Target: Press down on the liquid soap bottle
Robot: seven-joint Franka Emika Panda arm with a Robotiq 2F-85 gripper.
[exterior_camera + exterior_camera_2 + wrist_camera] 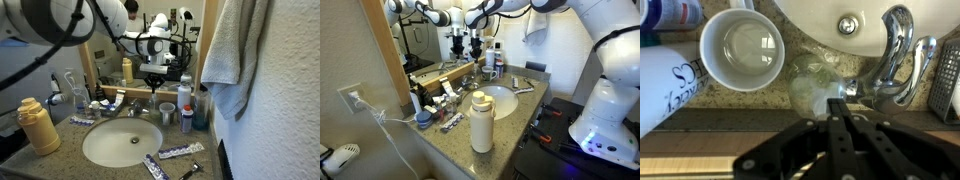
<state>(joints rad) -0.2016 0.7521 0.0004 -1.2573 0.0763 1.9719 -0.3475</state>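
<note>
A clear liquid soap bottle stands behind the sink by the chrome faucet; the wrist view shows it from above. My gripper is shut with its fingers pressed together, and its tips sit right over the bottle's top. I cannot tell whether they touch it. In both exterior views the gripper points straight down at the back of the sink. The bottle is small and hard to make out below it in an exterior view.
A white cup stands beside the soap bottle, with a labelled white bottle on its other side. A large cream bottle stands at the counter's front. Foil tablet strips lie by the basin. A towel hangs nearby.
</note>
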